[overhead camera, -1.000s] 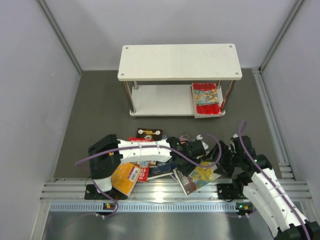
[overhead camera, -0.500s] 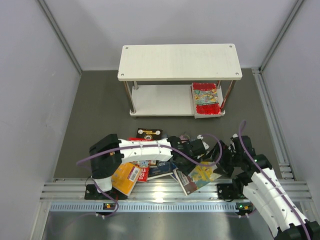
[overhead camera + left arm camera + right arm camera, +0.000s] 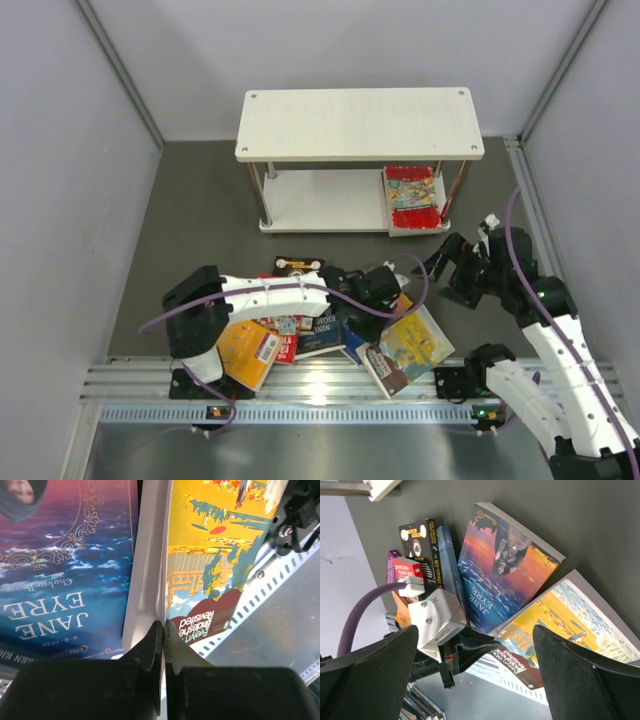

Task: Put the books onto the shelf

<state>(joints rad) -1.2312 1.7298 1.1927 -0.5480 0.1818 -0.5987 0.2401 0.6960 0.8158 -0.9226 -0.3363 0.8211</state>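
Left wrist view puts my left end effector (image 3: 162,627) closed right down. Its two fingers meet at the long edge of a yellow book (image 3: 220,555), and I cannot tell whether the thin cover is nipped between them. That yellow book lies face up at the near edge of the table (image 3: 200,220), with one corner over the metal rail (image 3: 320,385). Touching it along that edge is a blue Jane Eyre paperback (image 3: 65,570).

The other loose books (image 3: 300,325) overlap in a heap under my left arm. An orange one (image 3: 250,350) lies nearest me and a black one (image 3: 298,265) on the far side.

Further out and to the right, my right end effector (image 3: 475,630) is spread wide with nothing held, above the table between the heap and the shelf (image 3: 355,122). The shelf stands at the far end. One red-bordered book (image 3: 412,195) lies flat on the right end of its lower board.
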